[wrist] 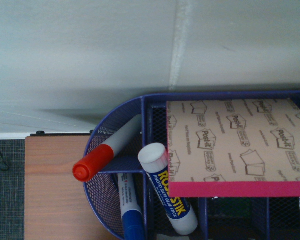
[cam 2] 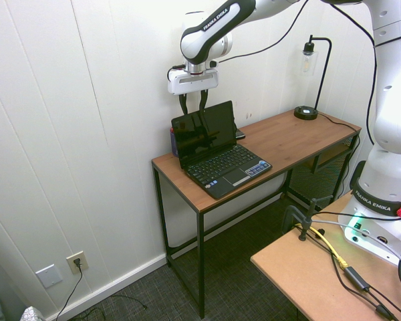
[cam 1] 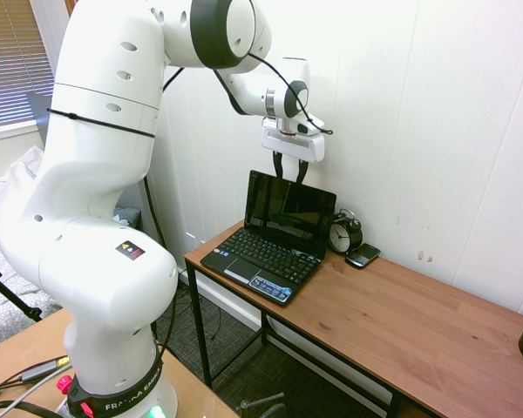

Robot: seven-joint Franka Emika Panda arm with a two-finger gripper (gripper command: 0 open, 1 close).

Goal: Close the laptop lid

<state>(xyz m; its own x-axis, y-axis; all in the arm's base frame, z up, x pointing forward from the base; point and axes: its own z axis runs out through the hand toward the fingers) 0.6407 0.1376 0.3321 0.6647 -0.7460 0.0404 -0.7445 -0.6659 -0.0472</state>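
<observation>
The laptop lid (cam 1: pixel 289 209) stands raised, nearly upright and leaning back a little toward the wall, over the small black netbook's keyboard (cam 1: pixel 263 252) at the desk's left end. Its dark glossy screen also shows in the second exterior view as the lid (cam 2: pixel 204 132). My gripper (cam 1: pixel 290 171) hangs straight down just above the lid's top edge, close to the wall, and is open with its two dark fingers apart and nothing between them. From the other side, the gripper (cam 2: pixel 194 104) has its fingertips level with the lid's upper rim. Whether they touch it I cannot tell.
A black alarm clock (cam 1: pixel 343 233) and a small black phone (cam 1: pixel 363 255) sit right of the laptop by the wall. A desk lamp (cam 2: pixel 306 110) stands at the far end. A blue mesh organizer (wrist: pixel 135 120) with markers, a glue stick (wrist: pixel 167 190) and sticky notes (wrist: pixel 235 145) fills the wrist view.
</observation>
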